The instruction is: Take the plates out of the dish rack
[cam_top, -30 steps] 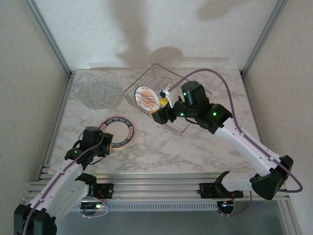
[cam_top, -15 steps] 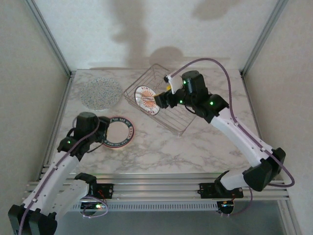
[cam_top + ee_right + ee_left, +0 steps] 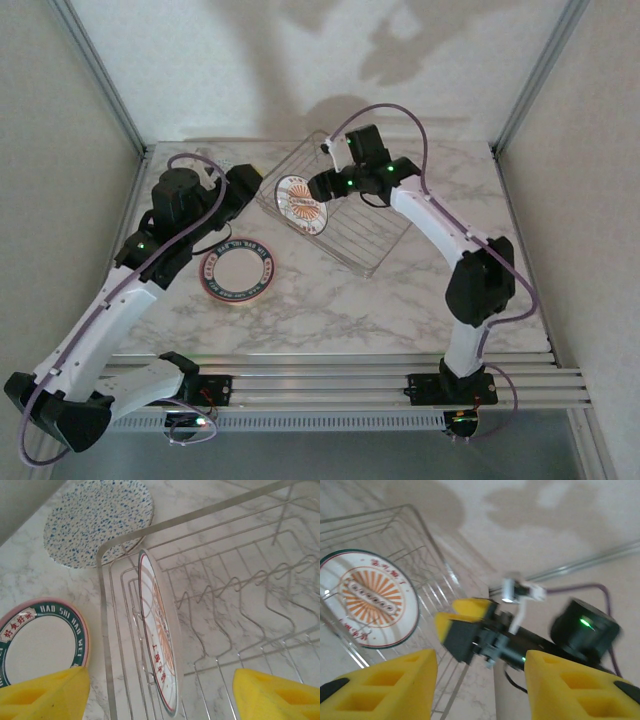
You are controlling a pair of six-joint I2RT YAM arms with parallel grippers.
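Found the sunburst plate [image 3: 302, 203] standing on edge at the left end of the dish rack [image 3: 372, 270], toward the far side of the marble surface [image 3: 400, 310]. Saw the right gripper [image 3: 160, 695] spread wide over that plate, empty. Noted the left gripper [image 3: 480, 680] likewise released and empty, hovering just left of the rack. Spotted the blue-rimmed plate [image 3: 237, 272] and the speckled plate [image 3: 97, 520] lying flat outside the rack.
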